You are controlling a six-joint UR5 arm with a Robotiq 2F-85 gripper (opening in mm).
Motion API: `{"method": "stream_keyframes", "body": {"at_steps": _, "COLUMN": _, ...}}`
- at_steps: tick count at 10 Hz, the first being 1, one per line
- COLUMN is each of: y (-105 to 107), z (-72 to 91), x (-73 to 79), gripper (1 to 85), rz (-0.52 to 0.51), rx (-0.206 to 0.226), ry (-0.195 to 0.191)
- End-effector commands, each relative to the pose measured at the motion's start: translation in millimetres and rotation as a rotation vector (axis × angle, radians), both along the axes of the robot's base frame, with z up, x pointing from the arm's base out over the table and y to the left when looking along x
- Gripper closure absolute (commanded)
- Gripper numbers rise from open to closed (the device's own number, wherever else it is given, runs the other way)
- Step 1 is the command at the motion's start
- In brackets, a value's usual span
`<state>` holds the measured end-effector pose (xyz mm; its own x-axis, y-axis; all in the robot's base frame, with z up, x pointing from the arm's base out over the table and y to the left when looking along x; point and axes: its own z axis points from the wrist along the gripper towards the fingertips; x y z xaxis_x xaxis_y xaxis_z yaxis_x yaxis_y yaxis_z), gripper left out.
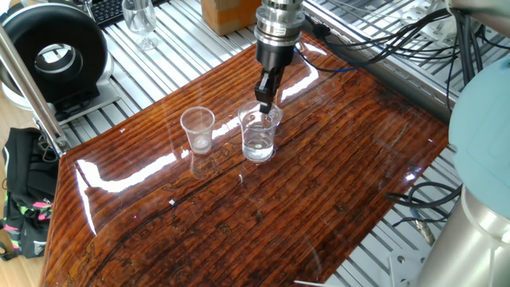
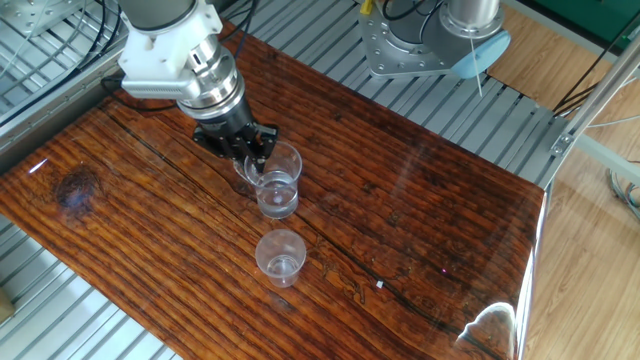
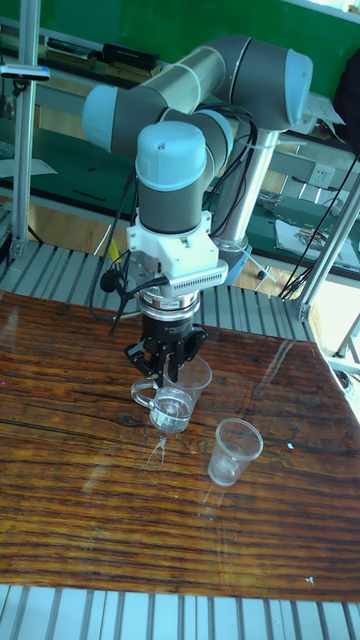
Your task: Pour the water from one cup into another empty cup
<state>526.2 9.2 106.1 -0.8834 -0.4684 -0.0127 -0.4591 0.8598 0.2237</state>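
The clear glass mug (image 1: 259, 135) (image 2: 279, 185) (image 3: 178, 405) stands upright on the wooden table (image 1: 319, 183), with water (image 1: 258, 148) (image 3: 172, 412) in its lower half. My gripper (image 1: 265, 104) (image 2: 256, 157) (image 3: 164, 377) comes straight down on the mug's far rim, at the handle side. Its fingers are parting there, letting go of the mug. The small tapered handleless cup (image 1: 198, 129) (image 2: 281, 256) (image 3: 233, 452) stands upright and empty a short way beside the mug, apart from it.
A stemmed wine glass (image 1: 141, 20) stands off the wood at the back, near a black round device (image 1: 56, 56) and a cardboard box (image 1: 227, 12). Cables (image 1: 398, 40) run along the metal frame behind the table.
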Motion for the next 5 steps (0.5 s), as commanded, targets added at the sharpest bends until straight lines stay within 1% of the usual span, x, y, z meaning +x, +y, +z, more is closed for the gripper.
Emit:
{"method": "stream_keyframes", "body": {"at_steps": 1, "y": 0.6, "z": 2.8, "x": 1.8, "gripper": 52.7, "rz": 0.003, "rx": 0.006, "ry": -0.007}}
{"method": "stream_keyframes", "body": {"at_steps": 4, "y": 1.1, "z": 9.7, "x": 0.2, "gripper": 49.3, "rz": 0.001, "rx": 0.006, "ry": 0.001}}
{"method": "stream_keyframes", "body": {"at_steps": 5, "y": 0.4, "z": 13.6, "x": -0.2, "gripper": 48.7, "rz": 0.0, "rx": 0.001, "ry": 0.009}}
